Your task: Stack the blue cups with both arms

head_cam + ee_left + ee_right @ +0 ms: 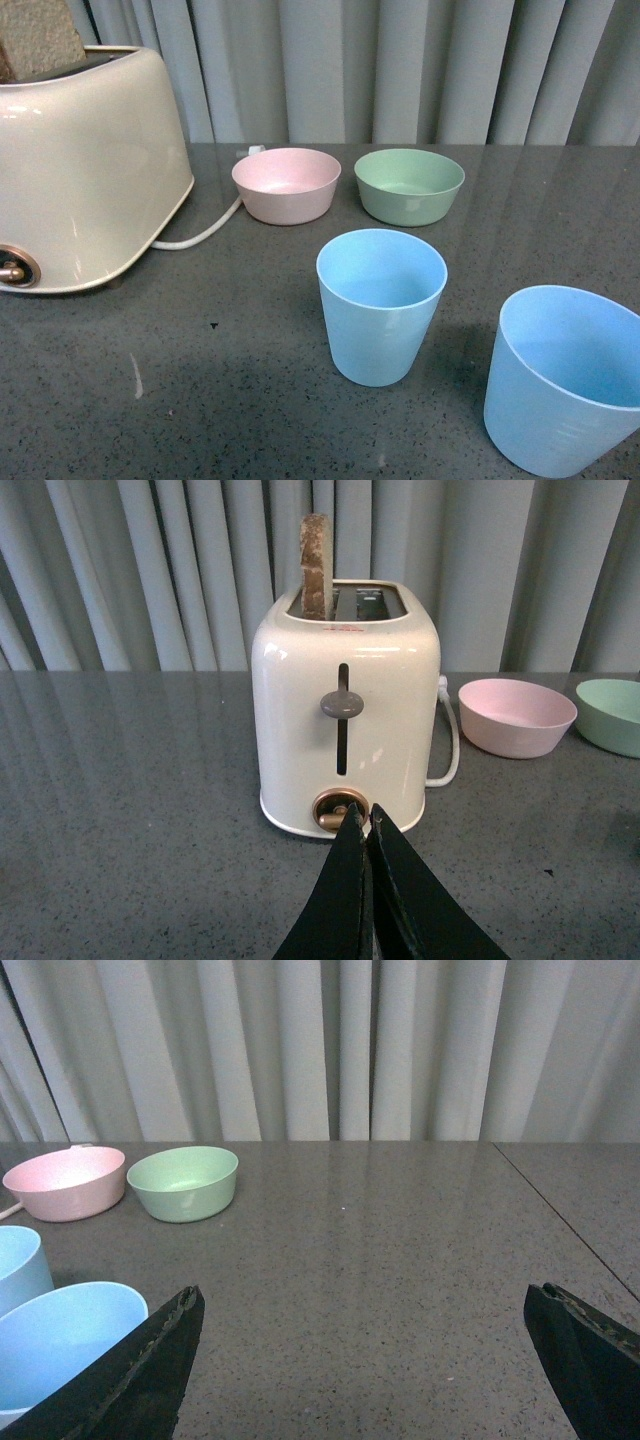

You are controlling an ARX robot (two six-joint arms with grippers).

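Observation:
Two light blue cups stand upright on the dark grey table. One blue cup (pixel 381 305) is near the middle; the other blue cup (pixel 565 380) is at the front right. The right wrist view shows that nearer cup (pixel 55 1345) beside one finger, and an edge of the other cup (pixel 20 1265). My right gripper (pixel 362 1305) is open, nothing between its fingers, only bare table. My left gripper (pixel 362 815) is shut with nothing in it, pointing at the toaster; no cup shows in that view. Neither arm appears in the front view.
A cream toaster (pixel 85 165) with a slice of toast and a white cord (pixel 200 235) stands at the left. A pink bowl (pixel 286 184) and a green bowl (pixel 409 185) sit behind the cups. Grey curtains close off the back.

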